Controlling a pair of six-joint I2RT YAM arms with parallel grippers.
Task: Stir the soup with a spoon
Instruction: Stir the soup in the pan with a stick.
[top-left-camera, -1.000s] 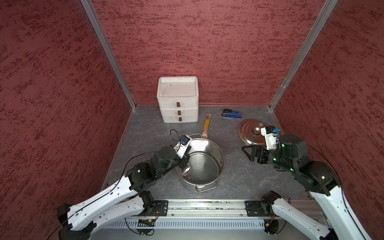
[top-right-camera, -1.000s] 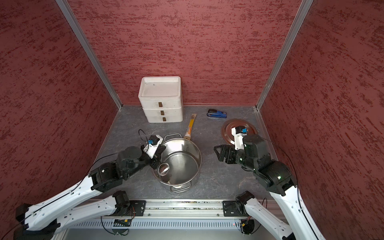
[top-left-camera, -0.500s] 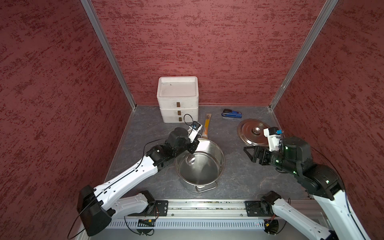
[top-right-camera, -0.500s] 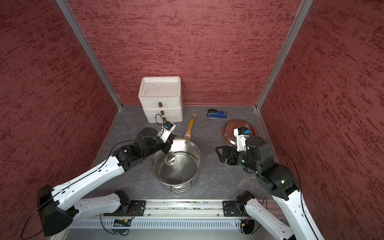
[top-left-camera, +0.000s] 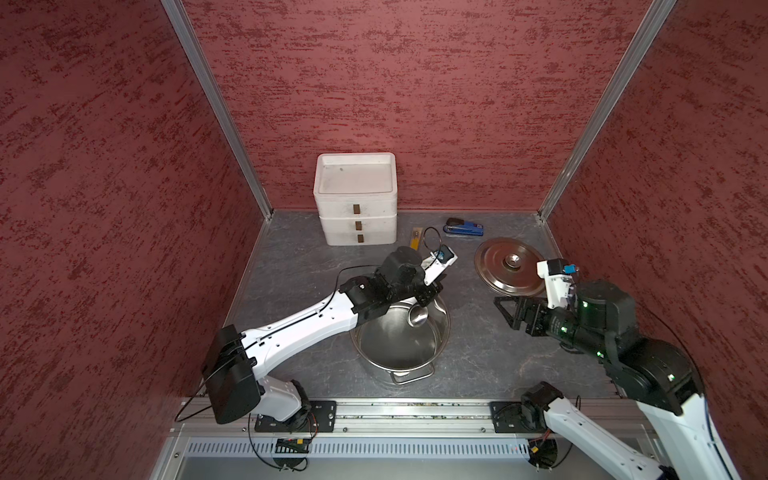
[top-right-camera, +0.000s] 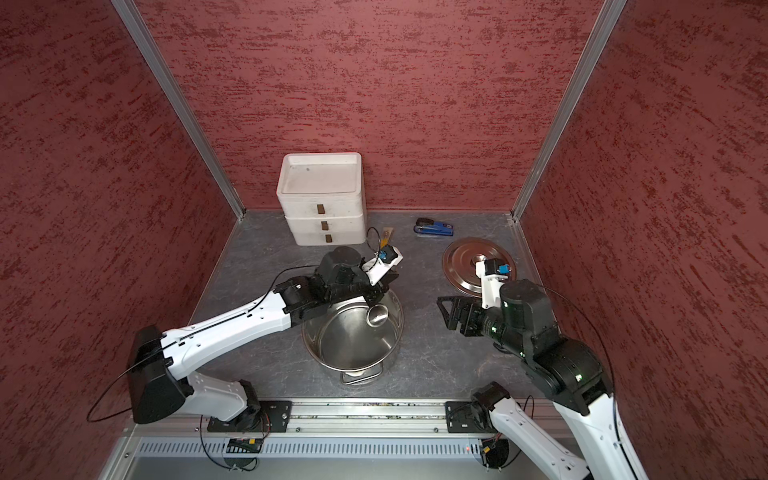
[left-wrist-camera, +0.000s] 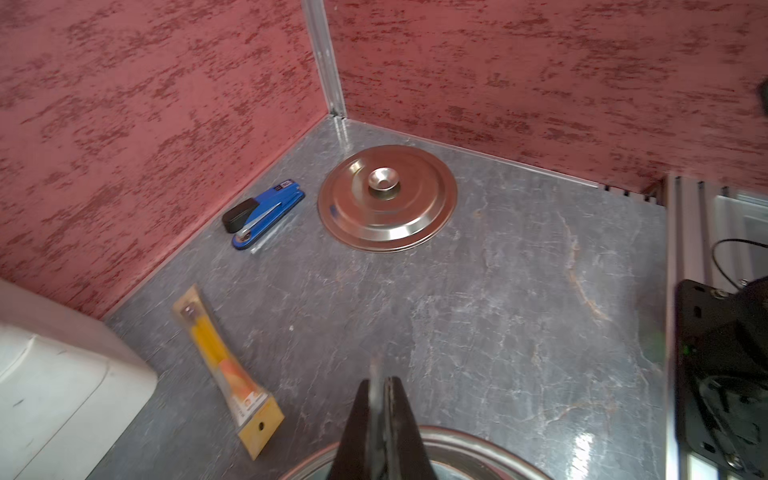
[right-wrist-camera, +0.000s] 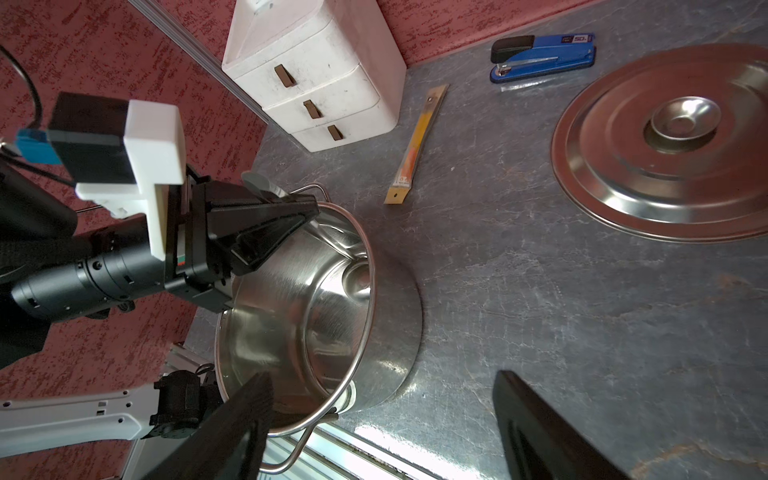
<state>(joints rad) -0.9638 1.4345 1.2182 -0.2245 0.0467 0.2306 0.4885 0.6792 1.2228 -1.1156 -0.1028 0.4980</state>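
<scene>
Our left end effector (left-wrist-camera: 377, 384) is clenched on the handle of the spoon (top-left-camera: 417, 318). The spoon's small bowl hangs just below it, inside the pot (top-left-camera: 395, 349) and close to the rim under that end effector. No liquid shows, and the pot looks dry. To stir well, we judge we should lower the bowl toward the bottom and sweep even circles. We should also stay off the wall, so the unheld pot does not slide on the counter (top-left-camera: 478, 353). Our right end effector (top-left-camera: 508, 312) hangs released beside the pot, apart from it.

We count:
- one pot
- one spoon
- one lid (top-left-camera: 494, 274), beyond the right end effector
- one stapler (top-left-camera: 463, 228)
- one yellow stick (left-wrist-camera: 216, 357)
- one three-drawer box (top-left-camera: 355, 208)
</scene>
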